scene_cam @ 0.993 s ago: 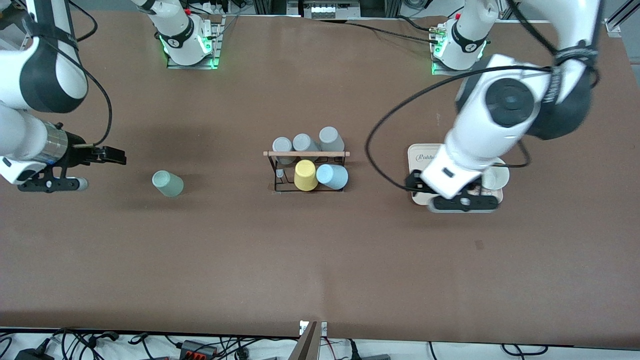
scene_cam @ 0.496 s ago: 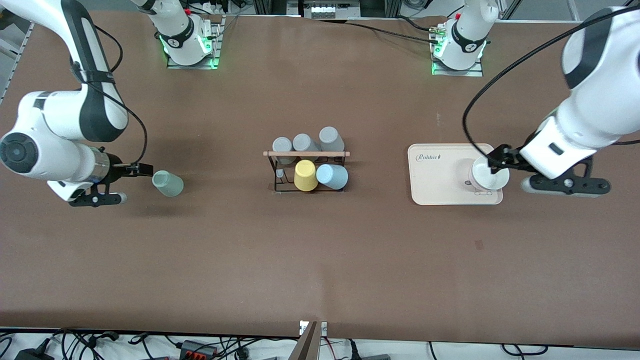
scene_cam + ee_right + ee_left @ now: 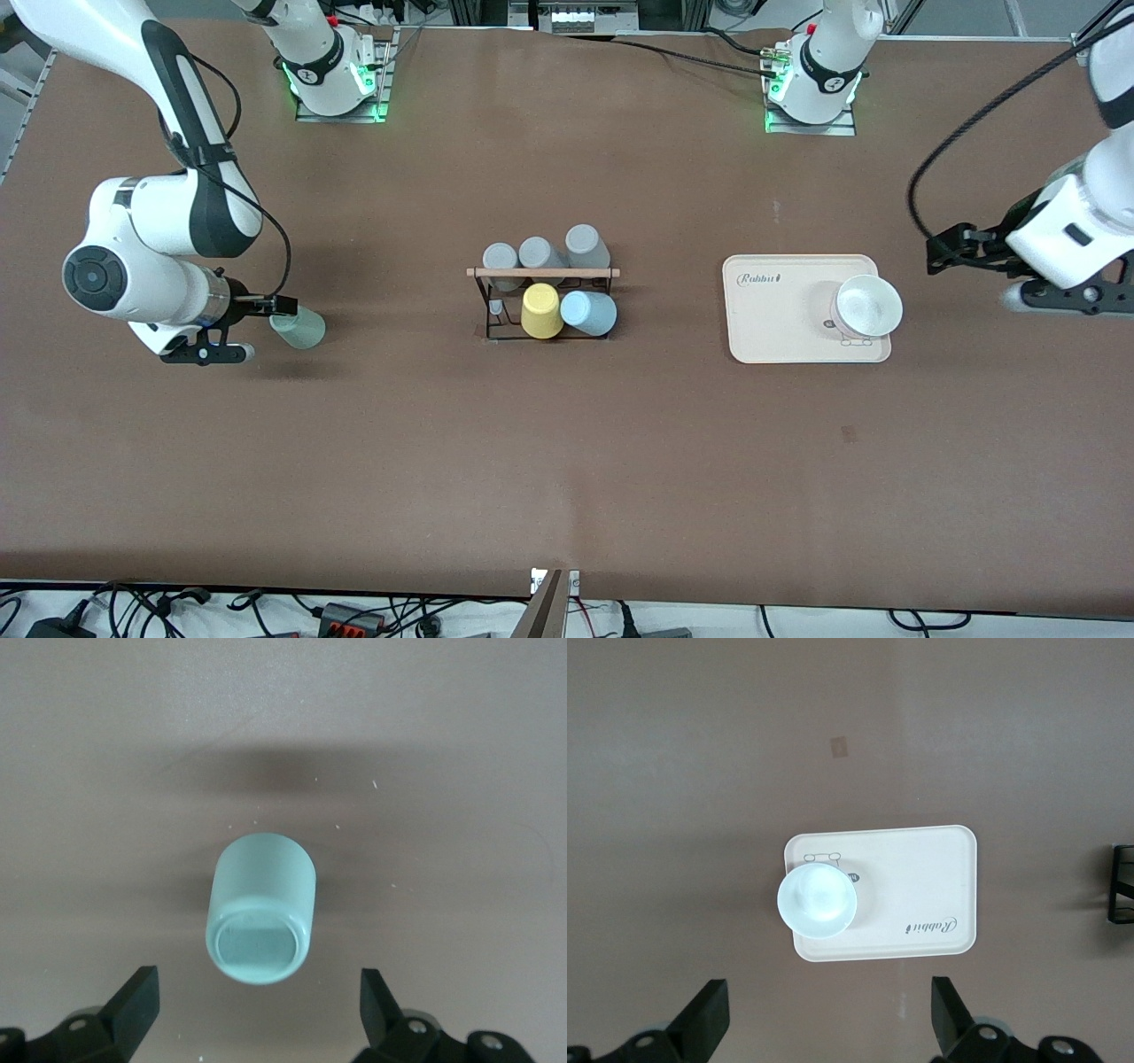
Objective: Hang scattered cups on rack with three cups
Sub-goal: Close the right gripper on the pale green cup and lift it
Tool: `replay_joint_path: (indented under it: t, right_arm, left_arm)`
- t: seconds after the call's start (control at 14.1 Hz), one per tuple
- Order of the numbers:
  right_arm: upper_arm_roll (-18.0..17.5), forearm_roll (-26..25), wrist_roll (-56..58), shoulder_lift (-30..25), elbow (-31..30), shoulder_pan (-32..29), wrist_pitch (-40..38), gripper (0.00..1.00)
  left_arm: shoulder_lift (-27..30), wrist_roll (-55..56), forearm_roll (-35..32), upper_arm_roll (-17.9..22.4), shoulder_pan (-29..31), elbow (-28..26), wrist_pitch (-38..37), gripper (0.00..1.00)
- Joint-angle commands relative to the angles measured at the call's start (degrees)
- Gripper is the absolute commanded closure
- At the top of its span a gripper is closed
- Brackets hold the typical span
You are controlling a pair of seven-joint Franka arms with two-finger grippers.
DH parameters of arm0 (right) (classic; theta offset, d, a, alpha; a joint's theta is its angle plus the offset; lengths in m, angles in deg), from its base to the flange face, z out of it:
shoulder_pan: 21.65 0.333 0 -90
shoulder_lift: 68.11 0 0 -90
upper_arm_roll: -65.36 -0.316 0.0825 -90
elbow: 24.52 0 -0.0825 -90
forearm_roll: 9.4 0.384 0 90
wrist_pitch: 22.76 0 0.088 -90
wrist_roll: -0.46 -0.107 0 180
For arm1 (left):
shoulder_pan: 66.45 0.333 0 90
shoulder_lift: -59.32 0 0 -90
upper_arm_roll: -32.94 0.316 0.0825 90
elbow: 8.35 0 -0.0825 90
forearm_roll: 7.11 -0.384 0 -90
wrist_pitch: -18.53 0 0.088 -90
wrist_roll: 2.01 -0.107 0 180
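The pale mint green cup (image 3: 299,326) stands upside down on the table toward the right arm's end. It also shows in the right wrist view (image 3: 262,921). My right gripper (image 3: 264,330) is open and low beside it, with one end of the cup just ahead of the open fingers (image 3: 257,1014). The light blue cup (image 3: 589,312) sits tilted at the black wire rack (image 3: 542,273), beside a yellow cup (image 3: 540,310). My left gripper (image 3: 970,276) is open and empty over bare table past the tray, toward the left arm's end (image 3: 830,1028).
Three grey cups (image 3: 540,252) sit on the rack's row farther from the front camera. A cream tray (image 3: 771,310) holds a white cup (image 3: 868,306); both show in the left wrist view, tray (image 3: 921,877) and cup (image 3: 817,897).
My right gripper has moved in toward the mint cup and now sits right beside it. My left arm has swung off the tray toward its own end of the table.
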Motion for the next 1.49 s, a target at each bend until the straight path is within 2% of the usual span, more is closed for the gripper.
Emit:
replay_joint_path:
  t: [0.0,0.14,0.43,1.28,1.42]
  right_arm:
    - [-0.3,-0.8,-3.5,2.1,-0.3,0.7,3.3,0.0]
    - [-0.3,-0.8,-3.9,3.0,-0.3,1.2,4.7,0.0]
    - [-0.2,-0.9,-3.9,2.9,-1.0,0.6,3.5,0.0]
    - [0.1,-0.5,-5.0,4.8,-1.0,0.6,3.7,0.0]
    - [0.1,-0.5,-5.0,5.3,-1.0,0.6,3.7,0.27]
  left_arm:
    - [6.3,-5.7,1.2,2.7,-1.1,-6.7,2.6,0.0]
    - [8.6,-7.9,1.2,2.9,-1.0,-10.1,3.6,0.0]
    - [6.5,-7.8,1.1,2.5,-0.8,-7.6,3.4,0.0]
    - [6.5,-7.7,1.2,2.1,-0.3,-7.5,3.4,0.0]
    - [6.4,-8.3,1.1,2.1,-0.3,-7.5,3.7,0.0]
